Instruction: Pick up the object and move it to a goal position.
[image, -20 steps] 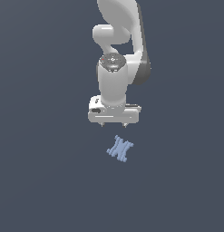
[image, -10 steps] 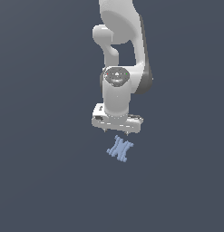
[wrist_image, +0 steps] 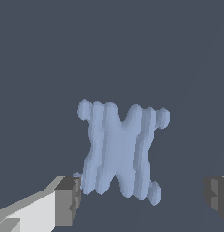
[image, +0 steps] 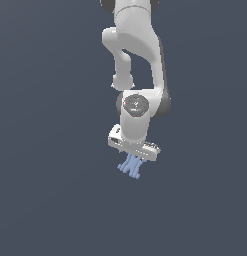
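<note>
From the exterior view, the white arm leans down over the dark surface (image: 50, 200) and its pincer (image: 134, 156) sits right on top of the light-blue X-shaped piece (image: 130, 168). The piece pokes out just beneath the pincer's body, which hides its upper part. I cannot tell from here whether the fingertips reach the surface or touch the piece. Nothing else is near it, so nothing stands in the way.

In the wrist view, the pincer (wrist_image: 145, 197) is spread wide, released, holding nothing. The X-shaped piece (wrist_image: 120, 152) lies flat, its ridges running along its longer axis, which points away from the pincer and across the line between the two dark fingertips (wrist_image: 68, 199). It sits between them but off centre, one lower corner touching or nearly touching one fingertip, well apart from the other. To my eye, closing now would catch its lower end, though that near finger would meet it first and may nudge it.
</note>
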`<state>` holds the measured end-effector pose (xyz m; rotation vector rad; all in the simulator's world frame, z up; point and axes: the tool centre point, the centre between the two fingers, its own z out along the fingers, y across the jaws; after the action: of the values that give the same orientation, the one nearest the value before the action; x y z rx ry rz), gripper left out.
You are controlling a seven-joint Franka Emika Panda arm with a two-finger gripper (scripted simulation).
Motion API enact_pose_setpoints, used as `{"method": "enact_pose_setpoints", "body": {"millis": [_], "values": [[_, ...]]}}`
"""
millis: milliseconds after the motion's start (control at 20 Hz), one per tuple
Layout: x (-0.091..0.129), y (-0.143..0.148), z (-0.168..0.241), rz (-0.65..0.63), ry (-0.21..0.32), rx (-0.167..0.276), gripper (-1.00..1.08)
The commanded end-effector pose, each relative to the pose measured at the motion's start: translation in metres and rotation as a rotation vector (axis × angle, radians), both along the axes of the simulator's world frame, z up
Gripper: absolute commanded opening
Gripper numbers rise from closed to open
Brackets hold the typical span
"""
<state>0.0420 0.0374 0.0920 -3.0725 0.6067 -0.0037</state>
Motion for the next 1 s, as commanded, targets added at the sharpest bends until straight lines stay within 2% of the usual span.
{"method": "enact_pose_setpoints", "body": {"millis": [0, 400, 950], "values": [[0.003, 0.003, -0.009, -0.04, 0.001, -0.003, 1.0], [0.008, 0.009, -0.026, -0.107, 0.004, -0.008, 1.0], [0.007, 0.009, -0.045, -0.11, 0.005, -0.009, 1.0]]}}
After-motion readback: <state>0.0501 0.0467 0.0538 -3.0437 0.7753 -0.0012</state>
